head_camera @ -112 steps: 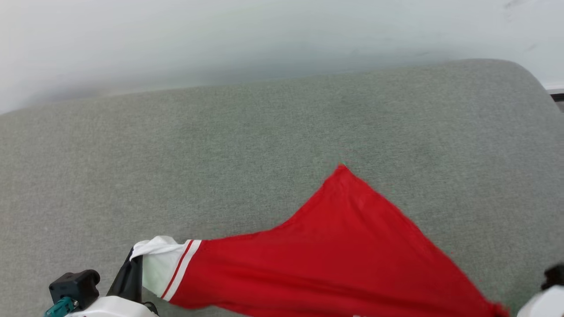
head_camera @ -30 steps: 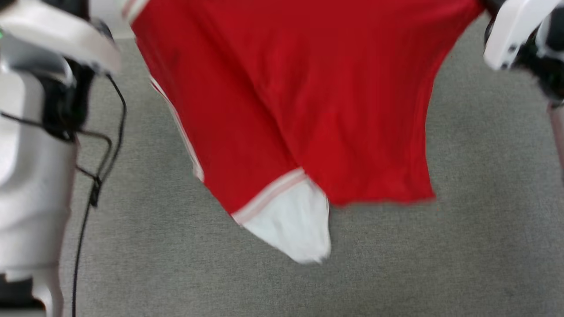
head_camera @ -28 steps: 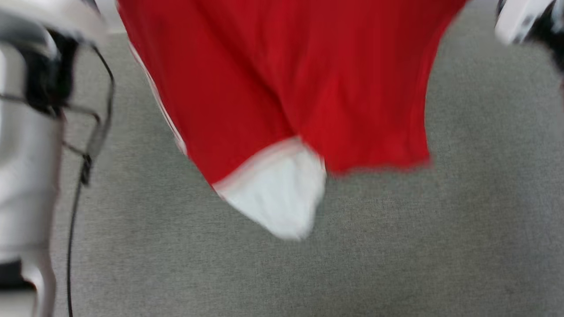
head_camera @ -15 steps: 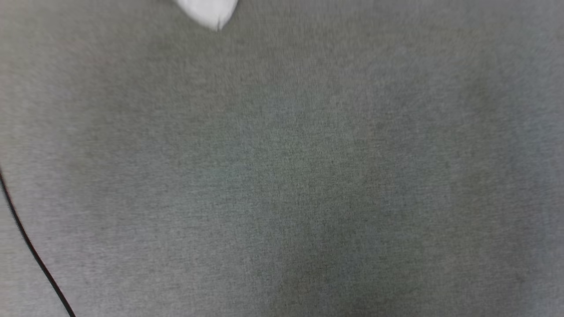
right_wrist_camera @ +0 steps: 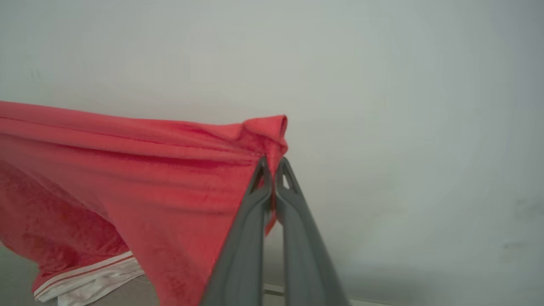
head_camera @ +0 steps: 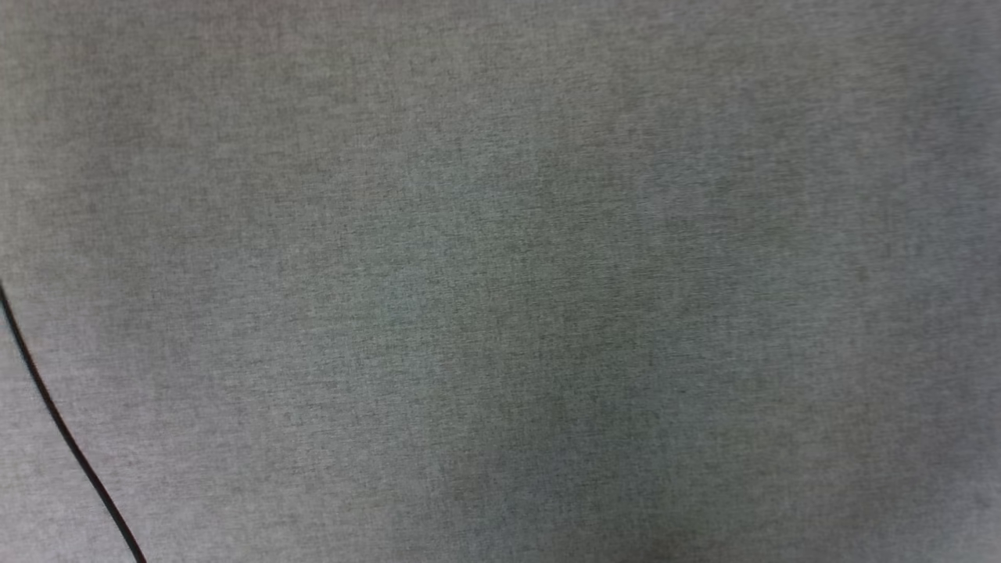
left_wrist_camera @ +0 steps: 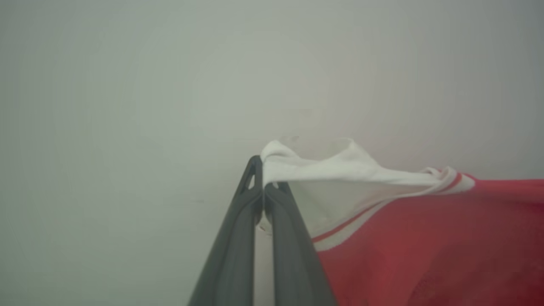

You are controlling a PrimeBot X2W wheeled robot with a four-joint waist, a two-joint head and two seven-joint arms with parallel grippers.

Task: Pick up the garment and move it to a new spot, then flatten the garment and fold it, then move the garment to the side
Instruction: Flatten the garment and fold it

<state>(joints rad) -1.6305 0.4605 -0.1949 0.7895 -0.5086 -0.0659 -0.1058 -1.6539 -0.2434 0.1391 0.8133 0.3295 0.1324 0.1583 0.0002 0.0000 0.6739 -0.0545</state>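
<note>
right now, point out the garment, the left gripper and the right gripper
garment [right_wrist_camera: 127, 170]: right wrist view, on its red body
left gripper [left_wrist_camera: 264, 180]: left wrist view, between fingertips pinching the white sleeve
right gripper [right_wrist_camera: 273, 170]: right wrist view, between fingertips pinching red cloth

garment [left_wrist_camera: 425, 238]: runs off the right and bottom edges in the left wrist view, and off the left and bottom edges in the right wrist view.
left pincer [left_wrist_camera: 263, 182]: its closed fingers hide the pinched white sleeve edge, and the bottom edge cuts off their bases.
right pincer [right_wrist_camera: 274, 170]: its closed fingers hide the pinched red corner.
cable [head_camera: 62, 430]: both ends lie beyond the head view's edges.
backdrop [left_wrist_camera: 127, 106]: a pale blur.
</note>
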